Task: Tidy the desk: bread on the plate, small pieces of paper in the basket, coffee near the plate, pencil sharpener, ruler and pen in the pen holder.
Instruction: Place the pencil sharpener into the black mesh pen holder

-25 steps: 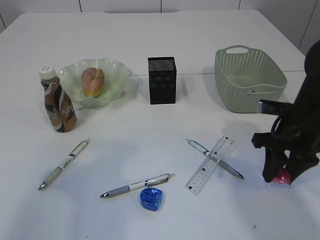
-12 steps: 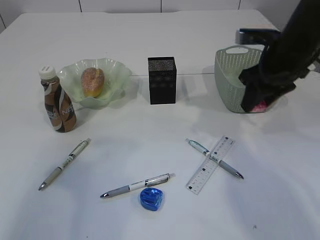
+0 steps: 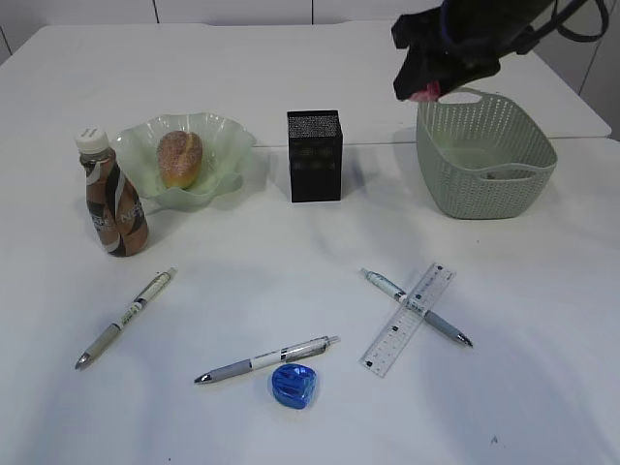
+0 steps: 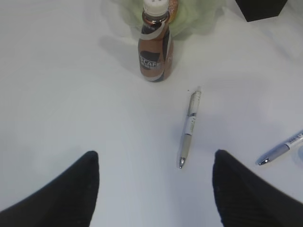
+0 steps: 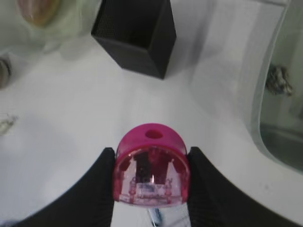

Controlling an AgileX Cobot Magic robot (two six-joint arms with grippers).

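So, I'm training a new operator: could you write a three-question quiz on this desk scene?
1. True or false: the right gripper holds a pink sharpener.
2. How many pens lie on the table?
3. What crosses the ruler? A) blue sharpener B) a pen C) coffee bottle

Key: 1 true; 2 three; 3 B.

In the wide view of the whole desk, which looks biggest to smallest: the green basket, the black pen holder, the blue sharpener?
1. green basket
2. black pen holder
3. blue sharpener, smallest though nearest the camera.
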